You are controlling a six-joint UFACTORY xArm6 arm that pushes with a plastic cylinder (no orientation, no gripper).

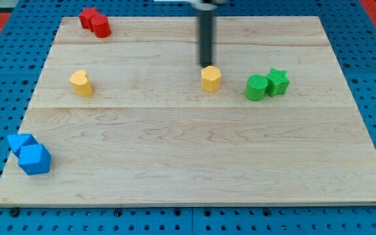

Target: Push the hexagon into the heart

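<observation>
A yellow hexagon block (211,78) sits a little right of the board's middle, in the upper half. A yellow heart block (81,83) sits far to the view's left at about the same height. My tip (206,64) is just above the hexagon in the view, at its top-left edge, touching it or nearly so. The dark rod rises straight up from there to the view's top.
A green cylinder (256,87) and a green star (278,81) stand together right of the hexagon. Two red blocks (94,21) sit at the top left. A blue triangle (20,141) and blue cube (34,158) sit at the bottom left. The wooden board (194,163) lies on a blue pegboard.
</observation>
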